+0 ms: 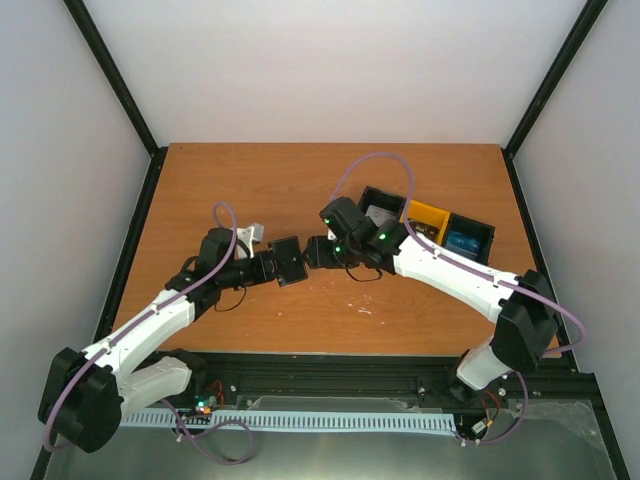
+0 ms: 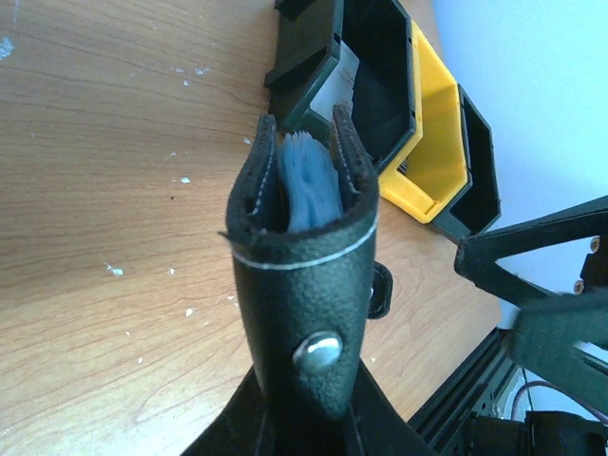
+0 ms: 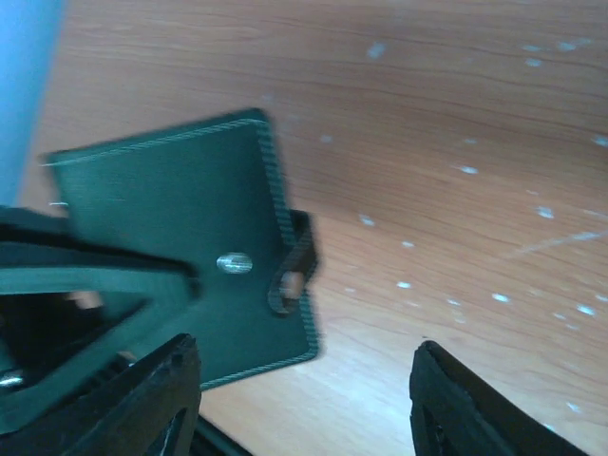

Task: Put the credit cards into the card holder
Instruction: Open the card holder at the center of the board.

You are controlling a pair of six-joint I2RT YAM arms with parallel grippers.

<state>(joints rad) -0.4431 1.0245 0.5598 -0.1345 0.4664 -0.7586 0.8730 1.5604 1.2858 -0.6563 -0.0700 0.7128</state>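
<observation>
My left gripper (image 1: 277, 267) is shut on the black card holder (image 1: 294, 259) and holds it above the table's middle. In the left wrist view the card holder (image 2: 304, 285) stands on edge between my fingers (image 2: 380, 427), its mouth spread, with bright blue credit cards (image 2: 309, 185) inside. My right gripper (image 1: 318, 252) is open and empty, right next to the holder. In the right wrist view (image 3: 304, 408) the holder's flat side (image 3: 171, 209), its snap (image 3: 235, 263) and its clasp tab (image 3: 294, 266) lie just ahead of the open fingers (image 3: 161, 399).
A three-compartment black-and-yellow tray (image 1: 425, 213) stands at the back right. It holds a grey-white card (image 1: 380, 215) and a blue card (image 1: 465, 240). The tray (image 2: 418, 142) also shows behind the holder in the left wrist view. White specks dot the wooden table (image 1: 250, 190).
</observation>
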